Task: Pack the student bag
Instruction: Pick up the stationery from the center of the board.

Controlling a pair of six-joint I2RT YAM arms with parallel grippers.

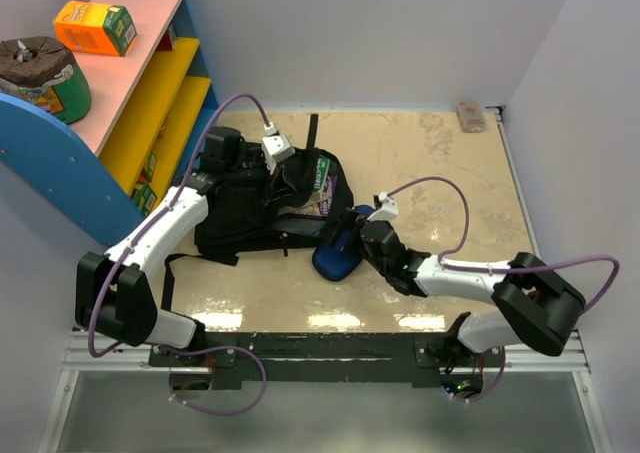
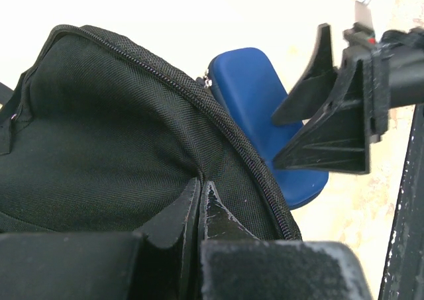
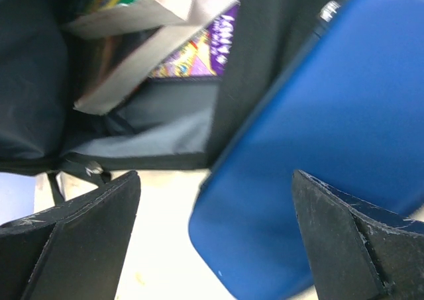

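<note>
Bag (image 1: 235, 213) lies flat on the table (image 1: 440, 173) in front of the left arm, its mouth facing right. The left claw (image 2: 201, 186) is clenched on the mouth's upper rim, apparently lifting it so the opening gapes. Books (image 3: 185, 55) already sit inside. A blue case (image 3: 331, 114) lies on the table right at that mouth, touching the rim but not yet in. The right claw (image 3: 216, 174) hangs over the case's near end, released, its jaws spread wide to either side without pinching it. It is likely placed to grab the case or shove it through the gap the left arm holds open.
</note>
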